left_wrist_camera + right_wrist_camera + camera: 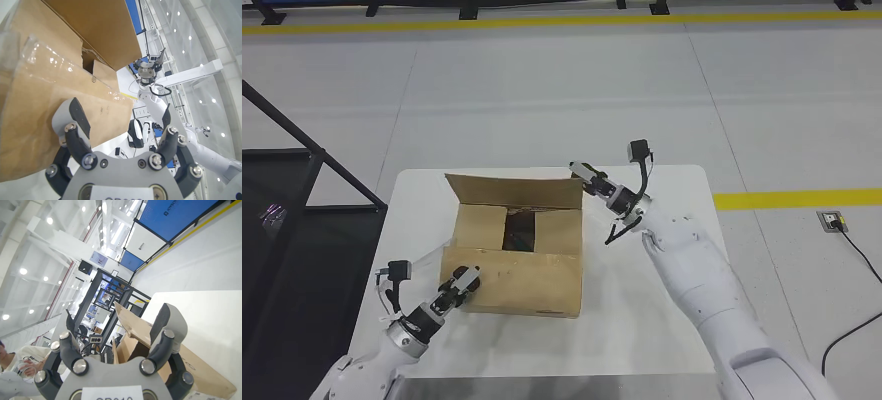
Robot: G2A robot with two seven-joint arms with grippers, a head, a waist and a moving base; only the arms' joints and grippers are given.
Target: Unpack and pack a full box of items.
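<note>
Left gripper (466, 277) and right gripper (578, 170), fingers open, hung at opposite corners of the box (517, 285). A lopsided tug risked tearing a flap (512, 190).

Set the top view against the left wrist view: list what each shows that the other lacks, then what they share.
Top view adds: the open top of the box, dark inside, and the black frame beside the table. Left wrist view adds: clear tape along a flap edge, and the spread fingers of the left gripper up close. Shared: the box, the left gripper by its near flap, the right gripper at its far corner.
</note>
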